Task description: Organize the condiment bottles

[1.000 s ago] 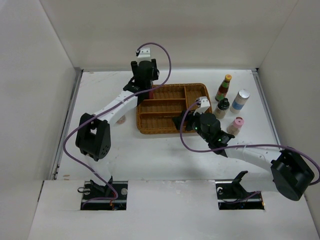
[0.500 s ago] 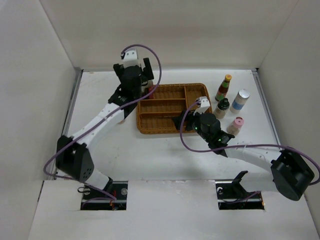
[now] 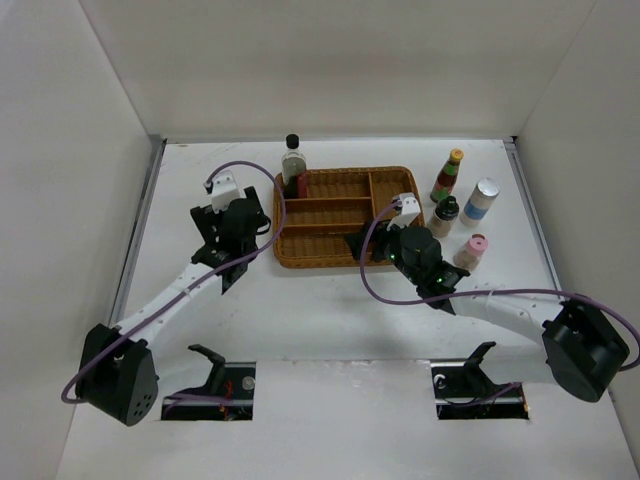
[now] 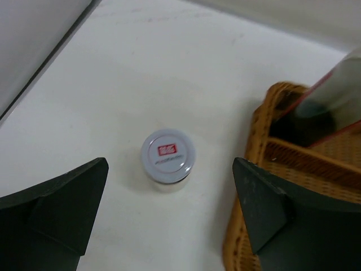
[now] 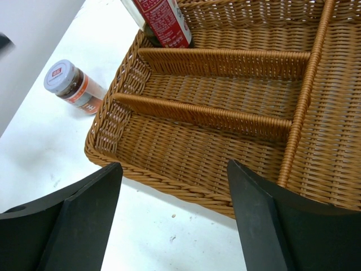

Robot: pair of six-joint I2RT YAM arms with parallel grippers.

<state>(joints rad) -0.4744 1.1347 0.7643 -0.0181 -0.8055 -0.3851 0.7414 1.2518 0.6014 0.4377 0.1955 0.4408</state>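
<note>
The tall clear black-capped bottle (image 3: 293, 163) stands in the far-left corner of the wicker tray (image 3: 330, 264); its red label (image 5: 163, 20) shows in the right wrist view. My left gripper (image 3: 238, 232) hangs open just left of the tray. Between its fingers (image 4: 170, 169), on the table below, sits the short white-lidded jar (image 4: 168, 156), also seen as the jar (image 5: 73, 87) from the right wrist. My right gripper (image 3: 360, 245) is open and empty over the tray's near rim (image 5: 169, 183). The yellow-capped sauce (image 3: 447, 176), silver-capped bottle (image 3: 483, 201), black-capped bottle (image 3: 444, 215) and pink-capped shaker (image 3: 472, 250) stand right of the tray.
The tray's long compartments (image 5: 225, 93) hold nothing besides the tall bottle. White walls close in the table on the left, back and right. The tray's left rim (image 4: 256, 135) lies close to my left gripper's right finger.
My left gripper opened and let go of the tall bottle in the tray's far-left corner, then drew back toward me and lowered over the white-lidded jar. The right arm stayed still.
</note>
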